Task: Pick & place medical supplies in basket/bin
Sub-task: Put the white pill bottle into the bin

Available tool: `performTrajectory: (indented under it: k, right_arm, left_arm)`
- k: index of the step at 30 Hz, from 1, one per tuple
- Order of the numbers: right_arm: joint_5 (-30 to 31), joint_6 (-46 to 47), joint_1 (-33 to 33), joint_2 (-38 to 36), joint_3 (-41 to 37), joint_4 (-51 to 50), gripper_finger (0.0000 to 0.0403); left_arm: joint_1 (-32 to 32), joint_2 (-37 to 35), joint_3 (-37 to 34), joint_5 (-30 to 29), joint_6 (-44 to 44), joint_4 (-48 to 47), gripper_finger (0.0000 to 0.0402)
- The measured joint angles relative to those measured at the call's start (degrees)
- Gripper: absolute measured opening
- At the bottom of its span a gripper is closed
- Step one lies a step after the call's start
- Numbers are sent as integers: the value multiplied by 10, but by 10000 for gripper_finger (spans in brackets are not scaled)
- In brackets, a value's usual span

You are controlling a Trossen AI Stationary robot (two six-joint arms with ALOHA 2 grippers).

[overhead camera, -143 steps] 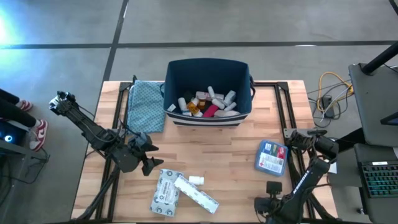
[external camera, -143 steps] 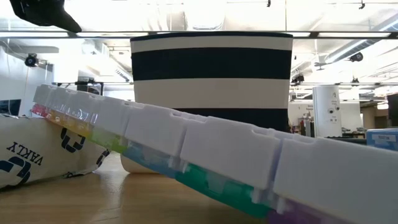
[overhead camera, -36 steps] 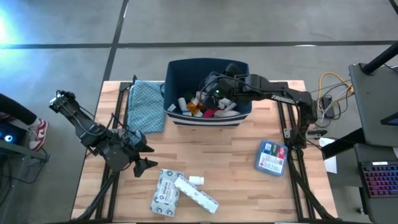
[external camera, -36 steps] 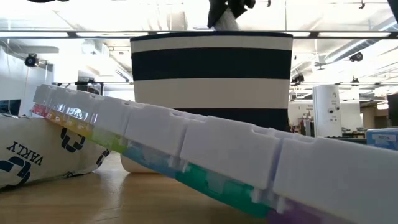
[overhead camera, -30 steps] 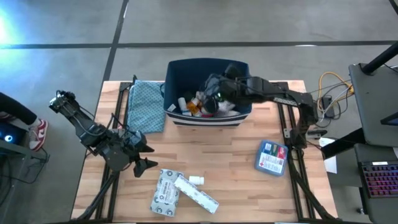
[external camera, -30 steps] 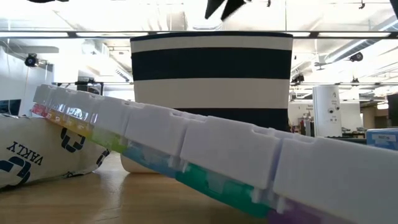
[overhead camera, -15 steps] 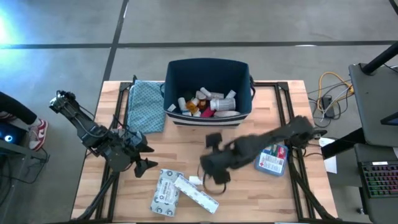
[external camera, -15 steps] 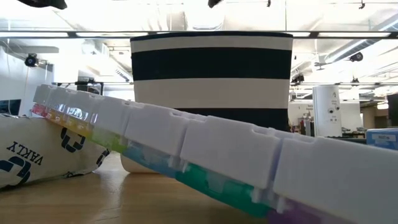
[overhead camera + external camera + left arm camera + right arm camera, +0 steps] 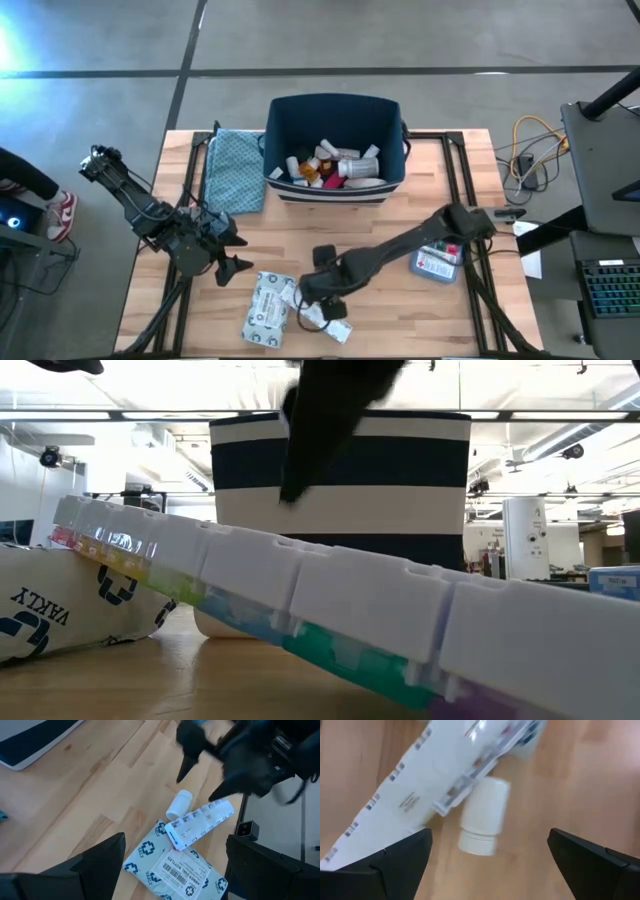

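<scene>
The navy-blue bin (image 9: 335, 110) stands at the table's far middle, with bottles, an orange vial and a red tube inside. My right gripper (image 9: 320, 295) is open just above a small white pill bottle (image 9: 485, 822). The bottle lies on its side on the table beside a long white pill organiser (image 9: 435, 780). The gripper's fingers stand wide on either side of the bottle, touching nothing. The organiser's one end lies on a white printed packet (image 9: 265, 308). A flat blue-and-red packet (image 9: 432, 262) lies at the right, partly under the right arm. My left gripper (image 9: 232, 262) is open and empty, left of the white packet.
A folded teal patterned cloth (image 9: 235, 170) lies left of the bin. In the low view the pill organiser (image 9: 350, 610) fills the foreground, with the striped bin (image 9: 340, 480) behind it. Bare wood lies between the bin and the near items.
My right gripper has swung from over the bin toward the table's near edge and leftward, then come down over the small white bottle and the pill organiser. My left arm has kept still.
</scene>
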Motion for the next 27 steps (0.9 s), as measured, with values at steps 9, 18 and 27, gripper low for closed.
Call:
performTrajectory:
  k: [9,18,27]
  right_arm:
    - [22,109,1,22,-50,96,384]
    - [20,119,-3,17,-102,117,384]
    - [35,138,-54,19,-120,102,384]
  left_arm:
    - [0,0,0,0,0,0,324]
    - [0,0,-3,0,0,0,324]
    - [0,0,-16,0,0,-1,324]
